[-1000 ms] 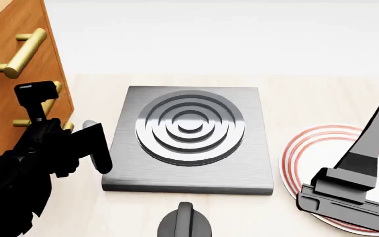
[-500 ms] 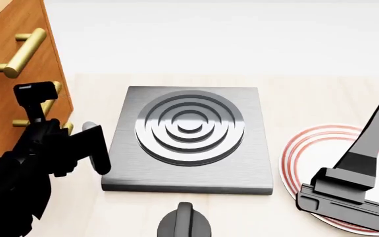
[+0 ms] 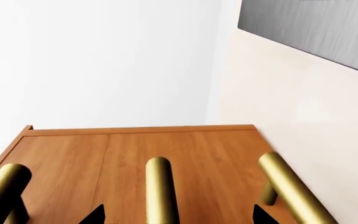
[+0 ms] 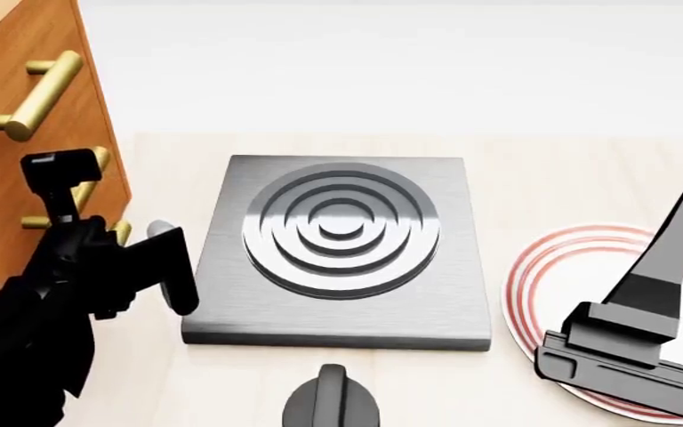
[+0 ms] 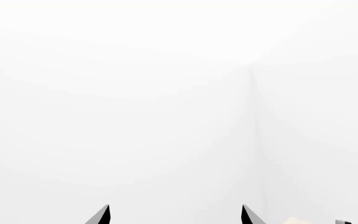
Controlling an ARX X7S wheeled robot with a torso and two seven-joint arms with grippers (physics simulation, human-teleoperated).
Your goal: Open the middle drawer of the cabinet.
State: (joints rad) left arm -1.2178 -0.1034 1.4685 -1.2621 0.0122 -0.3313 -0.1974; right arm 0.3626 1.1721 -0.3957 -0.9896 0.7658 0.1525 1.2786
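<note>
The left pincer [image 4: 122, 200] reaches toward the cabinet [image 4: 10, 178], fingers spread on either side of the middle handle [image 3: 160, 191]. The right pincer [image 5: 174, 214] hangs spread, fingers raised.

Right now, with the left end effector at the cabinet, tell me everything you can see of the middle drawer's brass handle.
The middle drawer's handle is a smooth brass cylindrical bar standing off the reddish-brown wood front; its posts are not visible. In the left wrist view it runs between two dark fingertips of the left end effector, with like brass handles on either side. The fingertips stand wide apart, clear of the bar. In the head view the arm hides most of it.
</note>
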